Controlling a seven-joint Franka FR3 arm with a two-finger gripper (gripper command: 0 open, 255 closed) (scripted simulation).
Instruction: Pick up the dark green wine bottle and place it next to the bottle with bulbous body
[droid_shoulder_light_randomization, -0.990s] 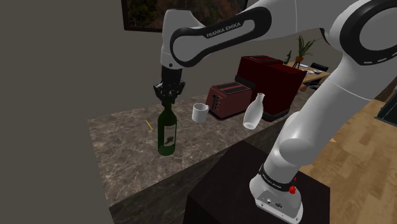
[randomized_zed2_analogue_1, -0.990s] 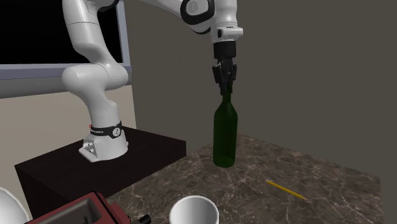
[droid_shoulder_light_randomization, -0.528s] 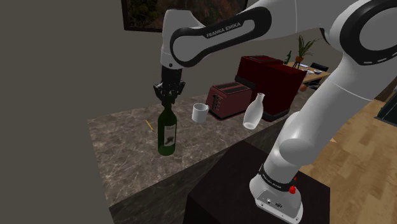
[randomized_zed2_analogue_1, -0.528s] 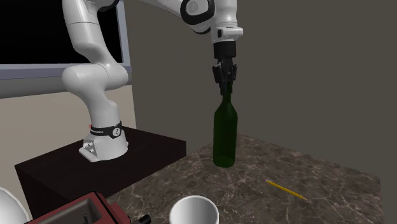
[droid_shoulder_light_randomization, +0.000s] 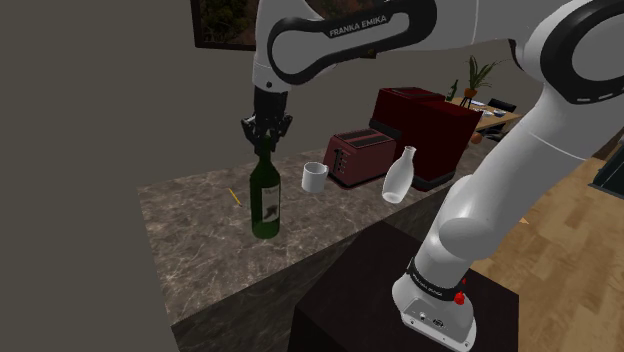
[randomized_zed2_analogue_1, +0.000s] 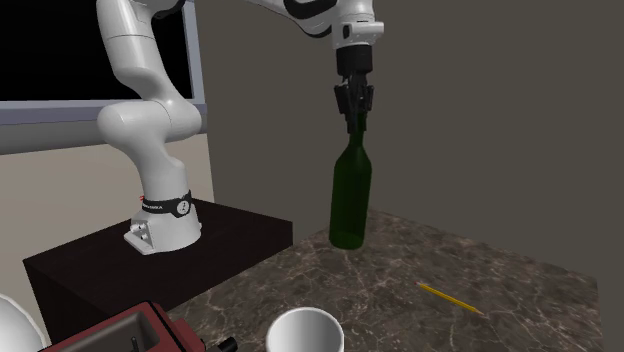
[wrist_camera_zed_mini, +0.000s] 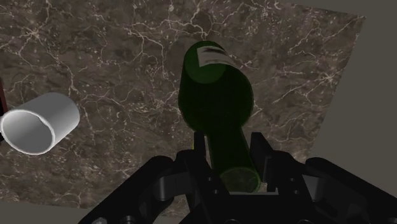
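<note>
Wrist view puts the gripper (wrist_camera_zed_mini: 229, 162) on the neck of the dark green wine bottle (wrist_camera_zed_mini: 215, 95), with both black fingers (wrist_camera_zed_mini: 257, 147) pressed against the glass just below the mouth, so I count the grasp as made. In the shoulder view the bottle hangs upright under the hand, over the left part of the dark marble counter (droid_shoulder_light_randomization: 190, 215). Its base looks level with the surface or a touch above it, and I cannot tell for certain whether it is clear. That puts me in the picking-up half of the job, with the lift barely begun at most. The carry and the placing are not yet done. The white bottle with the bulbous body (droid_shoulder_light_randomization: 399, 178) stands well apart on the shoulder view's right, near the counter's near edge and just in front of a dark red appliance (droid_shoulder_light_randomization: 425, 130). A white cup (droid_shoulder_light_randomization: 315, 177) and a red toaster (droid_shoulder_light_randomization: 360, 157) sit between the two bottles but farther back, so I judge the near strip of counter to be the open route. A yellow pencil (droid_shoulder_light_randomization: 234, 197) lies just left of the green bottle, out of the way.
</note>
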